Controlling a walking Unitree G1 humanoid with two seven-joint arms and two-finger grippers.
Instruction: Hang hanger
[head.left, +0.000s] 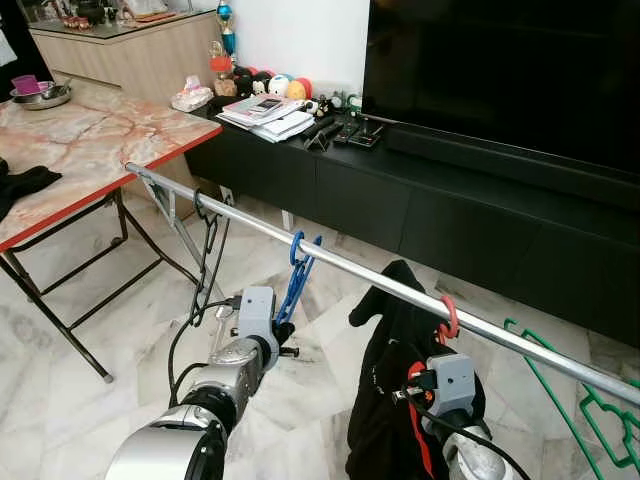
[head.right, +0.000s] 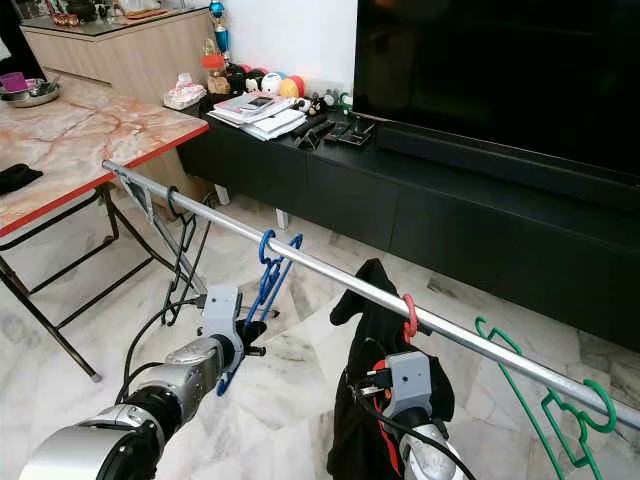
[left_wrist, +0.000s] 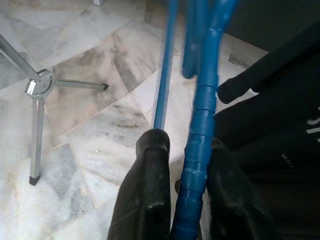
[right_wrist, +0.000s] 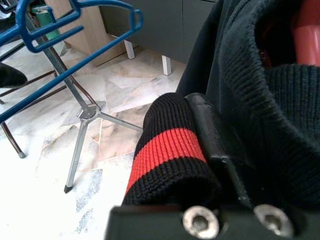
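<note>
One silver rail (head.left: 330, 262) runs from 10 o'clock to 4 o'clock across the head views, carrying four hangers: one black hanger (head.left: 207, 243) nearest the table end, one blue hanger (head.left: 297, 275) next, one red hanger (head.left: 447, 316) bearing a black garment (head.left: 385, 400), and one green hanger (head.right: 545, 400) at the far 4 o'clock end. Left gripper (left_wrist: 186, 165), at 7 o'clock below the rail, is partly open around the blue hanger's lower bar; both black fingers (left_wrist: 150, 185) stand at its sides with a gap, and the hook sits over the rail. Right gripper (right_wrist: 200, 125), at 5 o'clock, is buried in the black garment with its red-striped cuff (right_wrist: 167, 147) lying over one finger; I cannot tell its opening. One marble-topped table (head.left: 100, 150) with a red edge stands at 10 o'clock, the rail end just beside its corner. A black TV cabinet (head.left: 420, 200) runs along 12 to 3 o'clock, near behind the rail. Open marble floor (head.left: 60, 400) lies at 8 o'clock.
</note>
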